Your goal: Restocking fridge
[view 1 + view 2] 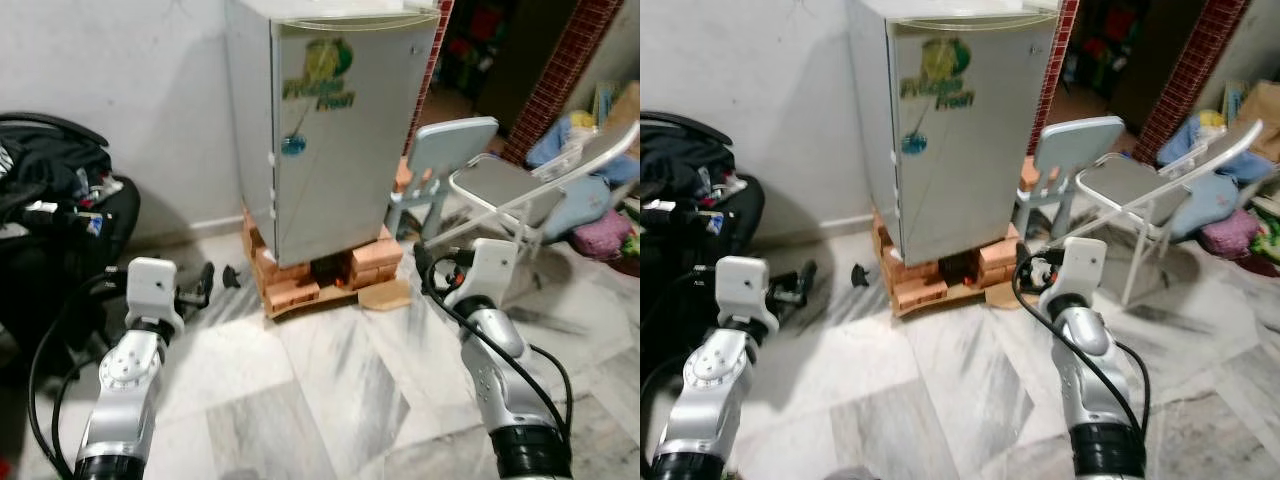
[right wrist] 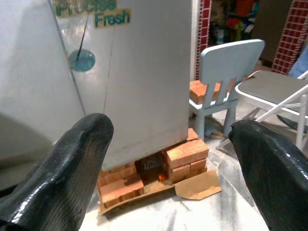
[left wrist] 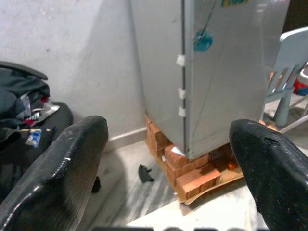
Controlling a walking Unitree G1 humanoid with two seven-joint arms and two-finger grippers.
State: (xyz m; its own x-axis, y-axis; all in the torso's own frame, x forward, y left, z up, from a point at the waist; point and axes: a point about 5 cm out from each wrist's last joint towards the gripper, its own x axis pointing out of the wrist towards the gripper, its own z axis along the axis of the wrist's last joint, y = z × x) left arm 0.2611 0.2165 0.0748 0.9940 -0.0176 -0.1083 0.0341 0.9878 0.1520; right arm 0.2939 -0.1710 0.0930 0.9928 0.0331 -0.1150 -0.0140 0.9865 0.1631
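Both arms reach toward the shut fridge [image 1: 335,130] propped on bricks [image 1: 300,285], left gripper [image 3: 168,168] and right gripper [image 2: 168,163] fingers spread wide and empty, seemingly ready for its door.

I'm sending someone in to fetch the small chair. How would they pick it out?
Find the silver fridge raised on red bricks against the white wall. On its right stands the pale blue plastic child's chair with bricks on its seat; unlike the grey folding metal chair beyond it, it is moulded plastic.
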